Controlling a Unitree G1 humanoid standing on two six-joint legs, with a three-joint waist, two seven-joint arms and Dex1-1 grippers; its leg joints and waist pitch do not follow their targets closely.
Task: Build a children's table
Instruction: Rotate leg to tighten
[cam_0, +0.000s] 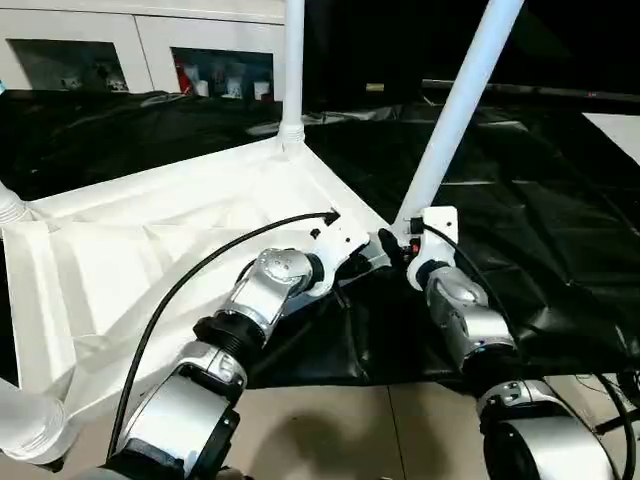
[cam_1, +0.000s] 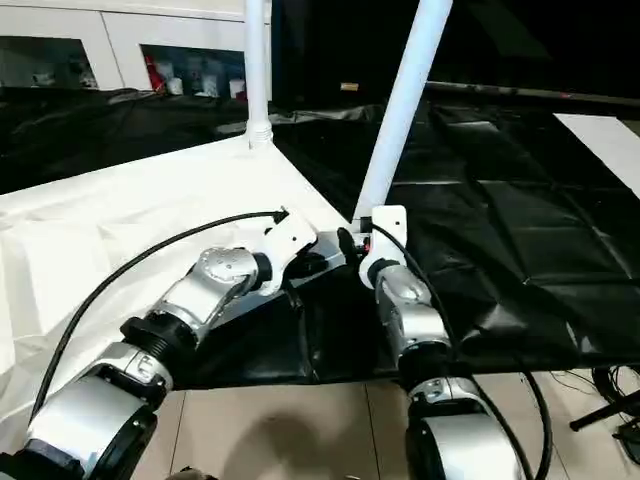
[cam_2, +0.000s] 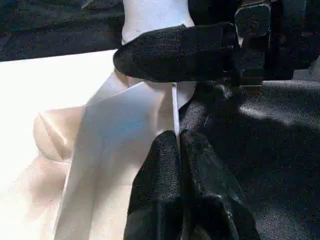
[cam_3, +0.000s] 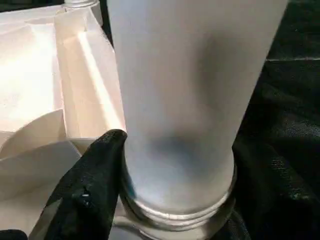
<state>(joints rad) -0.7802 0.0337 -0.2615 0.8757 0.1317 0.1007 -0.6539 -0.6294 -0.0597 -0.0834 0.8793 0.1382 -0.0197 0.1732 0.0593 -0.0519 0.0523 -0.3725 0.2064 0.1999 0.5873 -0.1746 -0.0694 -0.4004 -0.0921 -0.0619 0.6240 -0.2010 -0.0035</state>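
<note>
My left pincer (cam_2: 179, 150) pinches the white ribbed plastic tabletop's (cam_0: 150, 250) rim steady while my right pincer (cam_0: 400, 245) grasps the tilted white tapered tube leg (cam_0: 455, 110) to seat it.

- The tabletop (cam_0: 180, 225) was seen as white plastic, smooth, with a dull sheen on its ribs.
- The legs (cam_0: 455, 110) were seen as smooth white plastic tubes, faintly glossy.
- A black sheet (cam_0: 520, 210) at three o'clock of the tabletop appeared creased and glossy.
- The forearms (cam_0: 465, 315) were finished in brushed silver metal.
- The fingers (cam_2: 170, 190) were covered in matt, grainy black material.
</note>
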